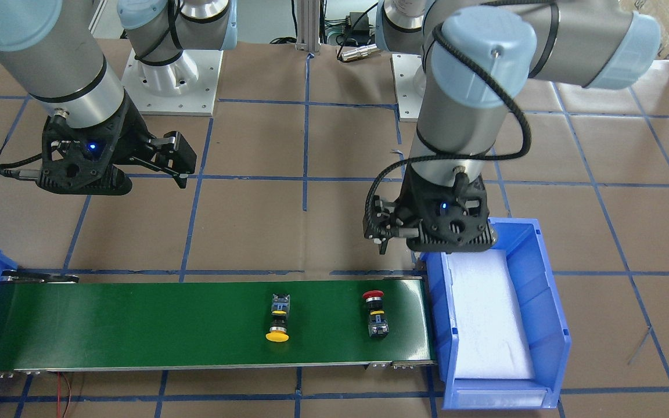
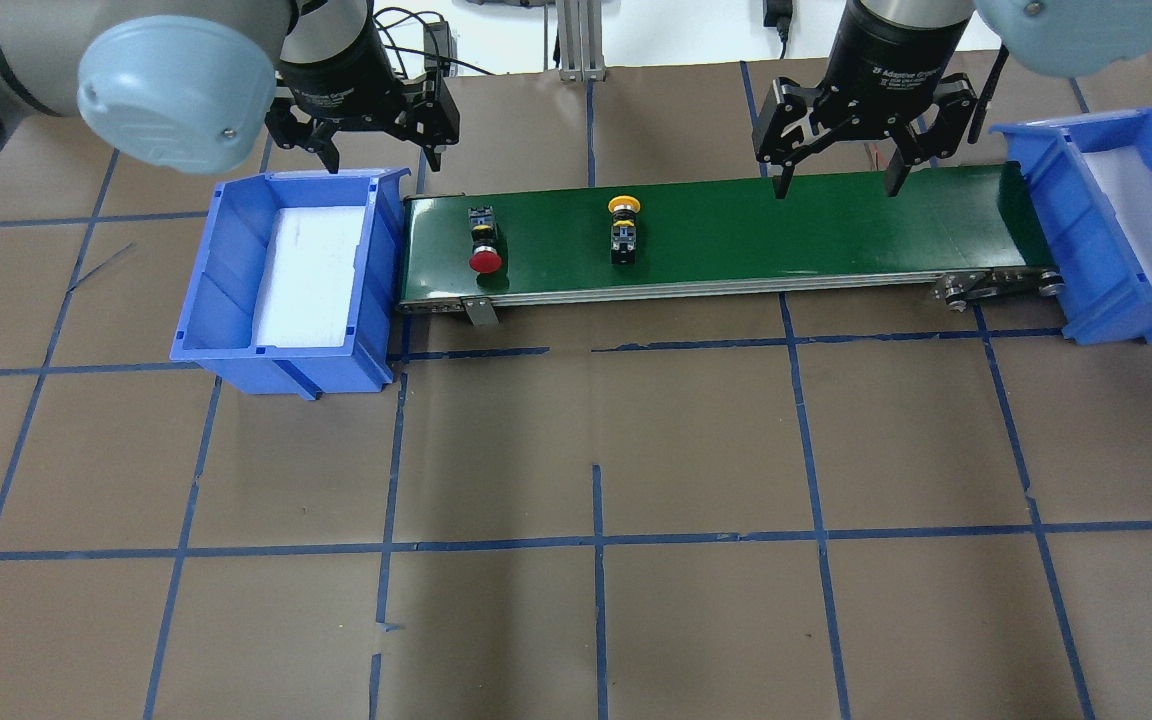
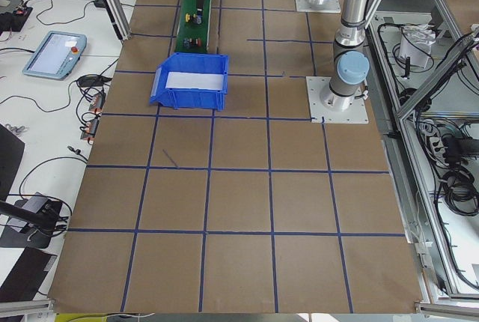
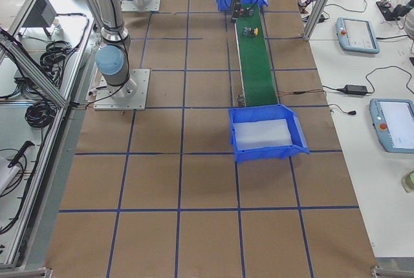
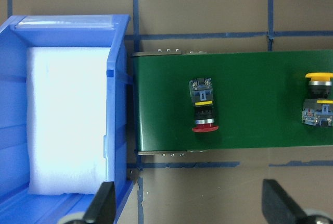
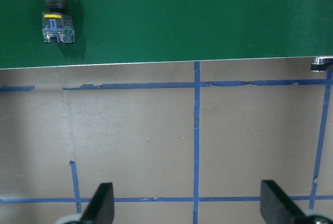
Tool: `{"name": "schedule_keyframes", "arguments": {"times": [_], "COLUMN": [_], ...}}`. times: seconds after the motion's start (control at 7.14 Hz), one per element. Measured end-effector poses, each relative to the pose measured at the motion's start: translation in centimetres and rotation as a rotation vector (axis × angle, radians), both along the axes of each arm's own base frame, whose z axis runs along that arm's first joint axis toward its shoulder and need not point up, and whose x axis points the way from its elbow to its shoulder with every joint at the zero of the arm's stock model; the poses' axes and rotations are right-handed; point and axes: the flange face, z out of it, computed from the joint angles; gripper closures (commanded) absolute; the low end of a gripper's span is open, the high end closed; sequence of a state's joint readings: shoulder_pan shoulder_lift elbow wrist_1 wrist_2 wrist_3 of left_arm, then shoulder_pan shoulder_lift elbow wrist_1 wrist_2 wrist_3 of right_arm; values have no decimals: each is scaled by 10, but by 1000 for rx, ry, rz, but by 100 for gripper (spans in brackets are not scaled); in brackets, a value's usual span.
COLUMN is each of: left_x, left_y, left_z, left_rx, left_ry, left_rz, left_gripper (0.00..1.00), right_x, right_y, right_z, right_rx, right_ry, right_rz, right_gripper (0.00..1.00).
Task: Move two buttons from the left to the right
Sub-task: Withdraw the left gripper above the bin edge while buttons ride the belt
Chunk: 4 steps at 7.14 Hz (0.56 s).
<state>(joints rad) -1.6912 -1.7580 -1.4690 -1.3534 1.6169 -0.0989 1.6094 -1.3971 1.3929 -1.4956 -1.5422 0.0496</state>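
Two buttons lie on their sides on the green conveyor belt (image 2: 816,230). The red-capped button (image 2: 484,246) is near the belt's left end, and the yellow-capped button (image 2: 624,226) is a little to its right. My left gripper (image 2: 383,152) hangs open and empty beyond the back corner of the left blue bin (image 2: 316,178), apart from both buttons. In the left wrist view the red button (image 5: 203,107) and yellow button (image 5: 318,99) lie ahead of the open gripper (image 5: 190,208). My right gripper (image 2: 838,182) is open and empty over the table on my side of the belt, right of the yellow button (image 6: 56,13).
A second blue bin (image 2: 1036,140) with a white foam liner sits tilted at the belt's right end. The left bin is also lined with white foam. The table is covered in brown paper (image 2: 596,450) with a blue tape grid.
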Motion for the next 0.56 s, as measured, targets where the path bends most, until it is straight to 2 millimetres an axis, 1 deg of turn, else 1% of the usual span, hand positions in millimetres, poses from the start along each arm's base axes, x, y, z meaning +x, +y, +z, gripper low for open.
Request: {"name": "schedule_keyframes", "arguments": {"times": [0.14,0.56], "left_x": [7,16], "left_y": [11,28], "left_z": [-1,1], "left_rx": [10,23], "left_ry": [-1,-3], "left_rz": [0,4], "left_gripper": [0,0], "right_x": [0,0], "right_y": [0,-1], "right_z": [0,0], "right_rx": [1,-2], "right_ry": [0,0], "right_rz": [0,0], "right_gripper": [0,0]}}
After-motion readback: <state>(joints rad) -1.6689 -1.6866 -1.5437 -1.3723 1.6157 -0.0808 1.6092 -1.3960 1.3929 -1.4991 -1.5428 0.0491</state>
